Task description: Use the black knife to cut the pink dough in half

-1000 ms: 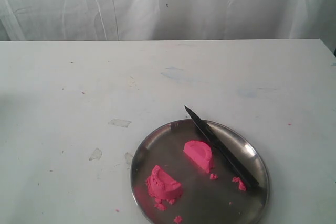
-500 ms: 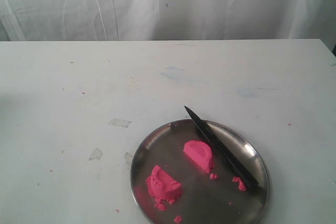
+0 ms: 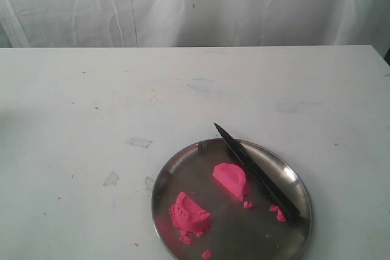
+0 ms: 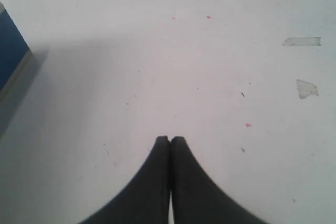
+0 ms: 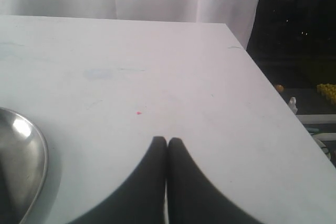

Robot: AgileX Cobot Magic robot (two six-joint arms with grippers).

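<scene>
White table (image 3: pixel 91 101) carried a plate (image 3: pixel 167 178) near right; dough (image 3: pixel 230 178) lay halved inside, knife (image 3: pixel 256 175) beside it. Left gripper (image 4: pixel 170 140) and right gripper (image 5: pixel 167 141) were closed, empty. Crumbling risked if re-cut.

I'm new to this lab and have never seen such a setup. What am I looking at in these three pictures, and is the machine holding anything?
It is a robot with two arms. One picture looks over the white table; the other two come from cameras on each wrist. The dark wedges are the left gripper and right gripper, fingers closed, holding nothing. On the steel plate lies the pink dough, already in two pieces, with the black knife resting beside it.
</scene>
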